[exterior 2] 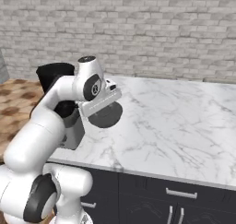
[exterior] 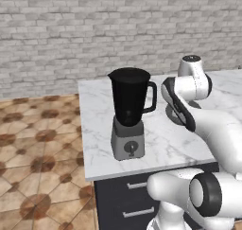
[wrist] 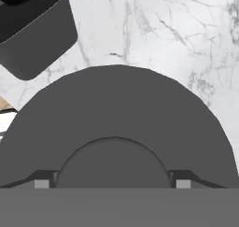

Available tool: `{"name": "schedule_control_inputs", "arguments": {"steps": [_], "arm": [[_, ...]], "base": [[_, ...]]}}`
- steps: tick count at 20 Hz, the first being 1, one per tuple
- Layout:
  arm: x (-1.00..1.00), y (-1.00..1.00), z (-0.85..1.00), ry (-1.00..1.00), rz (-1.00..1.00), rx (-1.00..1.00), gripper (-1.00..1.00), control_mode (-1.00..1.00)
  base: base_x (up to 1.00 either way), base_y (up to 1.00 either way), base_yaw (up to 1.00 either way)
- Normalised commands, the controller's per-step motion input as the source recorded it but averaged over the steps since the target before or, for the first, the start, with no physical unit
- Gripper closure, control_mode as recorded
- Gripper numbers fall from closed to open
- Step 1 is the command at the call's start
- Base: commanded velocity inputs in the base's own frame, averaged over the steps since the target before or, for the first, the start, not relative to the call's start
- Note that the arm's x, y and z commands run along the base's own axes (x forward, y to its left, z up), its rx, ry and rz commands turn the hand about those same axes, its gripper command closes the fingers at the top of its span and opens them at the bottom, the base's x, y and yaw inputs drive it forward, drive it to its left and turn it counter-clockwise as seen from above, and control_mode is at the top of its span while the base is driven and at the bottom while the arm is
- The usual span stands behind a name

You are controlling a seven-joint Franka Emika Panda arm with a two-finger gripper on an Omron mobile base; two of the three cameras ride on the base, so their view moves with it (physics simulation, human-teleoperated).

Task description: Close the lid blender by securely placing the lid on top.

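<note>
The blender (exterior: 128, 115), a black jar with a side handle on a grey base with a dial, stands near the counter's left front; its jar mouth is uncovered. It also shows behind my arm (exterior 2: 54, 73), and its base is at the upper left of the hand view (wrist: 37, 39). The lid (exterior 2: 108, 115), a flat dark-grey disc, is held above the counter just right of the blender, partly hidden by my arm (exterior: 175, 116). My gripper (wrist: 113, 183) is closed on the lid (wrist: 121, 109), its fingertips (wrist: 42, 183) standing either side of the lid's raised centre.
The white marble counter (exterior 2: 184, 126) runs far to the right, with dark drawers (exterior 2: 182, 193) below. Its left edge (exterior: 82, 129) drops to a tiled floor. A brick wall stands behind.
</note>
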Motion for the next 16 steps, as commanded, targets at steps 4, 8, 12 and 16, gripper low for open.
{"name": "schedule_control_inputs", "arguments": {"steps": [4,8,12,16], "arm": [[-0.18,0.06,0.97,-0.22,0.05,-0.01,1.0,-1.0],[-0.29,0.14,0.89,-0.3,0.08,-0.01,1.0,-1.0],[-0.34,0.24,0.77,-0.33,0.1,0.0,1.0,-1.0],[-0.43,0.23,0.85,-0.31,0.1,0.0,1.0,-1.0]], "base": [[0.0,0.0,0.0],[0.0,0.0,0.0],[0.0,0.0,0.0],[0.0,0.0,0.0]]}}
